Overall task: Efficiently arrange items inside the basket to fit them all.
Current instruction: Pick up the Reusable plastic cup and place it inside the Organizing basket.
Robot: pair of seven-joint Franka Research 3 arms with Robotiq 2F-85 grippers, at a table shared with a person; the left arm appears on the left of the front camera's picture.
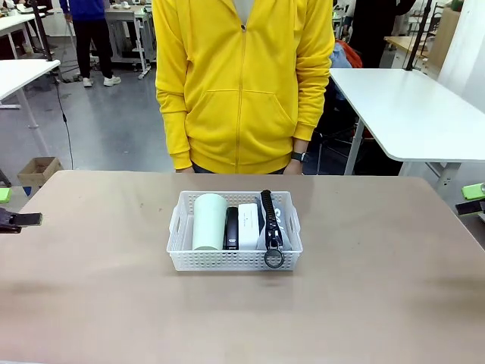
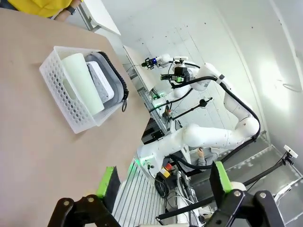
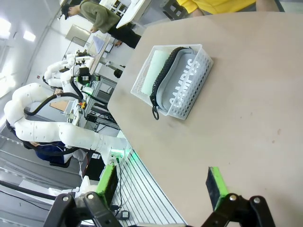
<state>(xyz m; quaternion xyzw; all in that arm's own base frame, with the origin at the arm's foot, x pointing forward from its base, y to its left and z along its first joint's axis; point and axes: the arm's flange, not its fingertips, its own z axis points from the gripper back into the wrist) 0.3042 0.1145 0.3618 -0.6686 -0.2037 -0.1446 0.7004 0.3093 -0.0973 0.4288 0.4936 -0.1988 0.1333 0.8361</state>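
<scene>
Front view shows the basket at the table's middle, long axis across, holding the pale green cup, black stapler, small white box and grey zip pouch side by side, each lengthwise toward the person. Everything looks packed already. The left gripper and right gripper both stand wide and hold nothing, well apart from the basket at opposite table edges, about equally far. Bare table lies open all round; the pouch's ring pull overhangs the near rim.
</scene>
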